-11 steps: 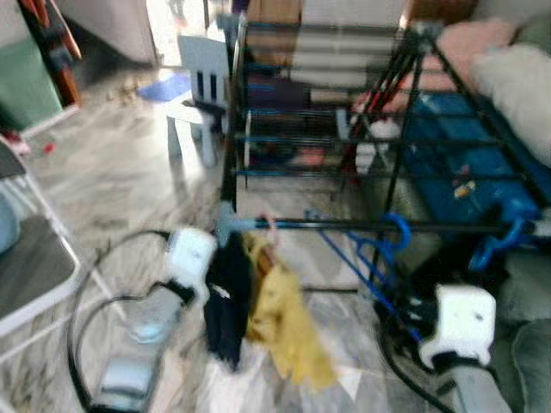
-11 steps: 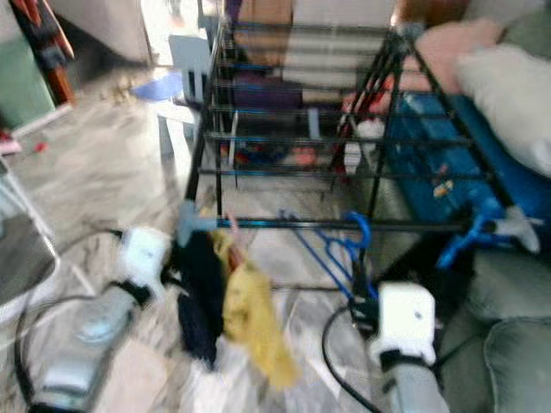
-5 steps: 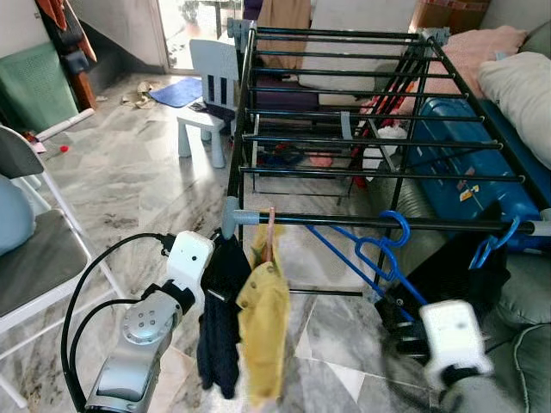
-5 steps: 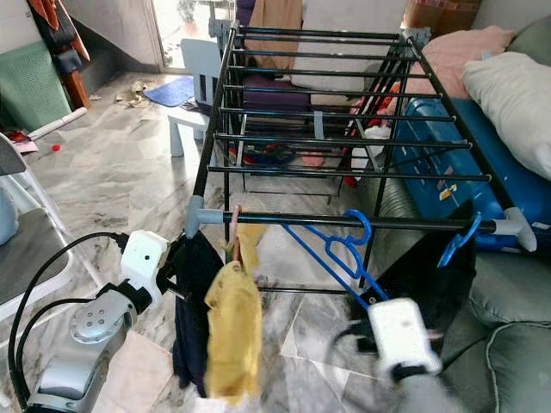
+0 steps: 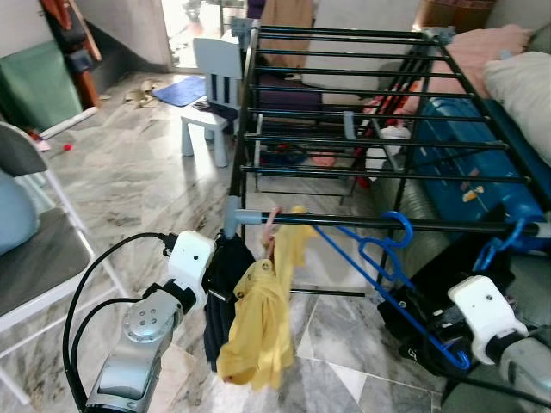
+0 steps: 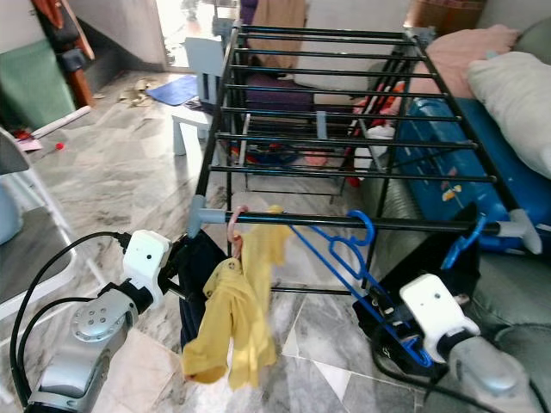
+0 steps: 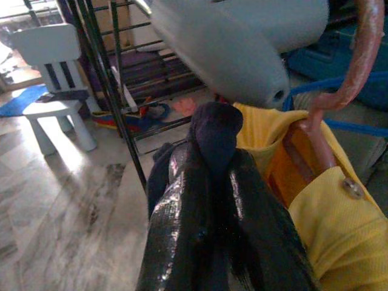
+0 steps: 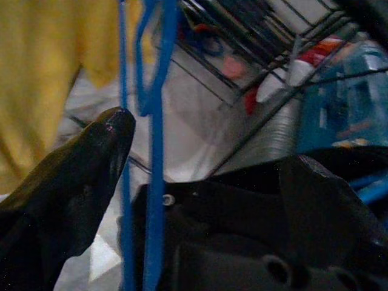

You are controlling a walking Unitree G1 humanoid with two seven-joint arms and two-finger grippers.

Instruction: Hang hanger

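We are in a lived-in home, in a room used for drying laundry. A black drying rack point(image 5: 362, 129) stands on a marble-tiled floor point(image 5: 129, 181), with a yellow garment point(image 5: 263, 314) and a blue hanger point(image 5: 387, 249) on its front rail. Beside it we see a small white child's chair point(image 5: 211, 86), a folding chair point(image 5: 34, 258), a blue doormat point(image 5: 181, 90) by a bright doorway, and pillows point(image 5: 516, 77) piled at the right.
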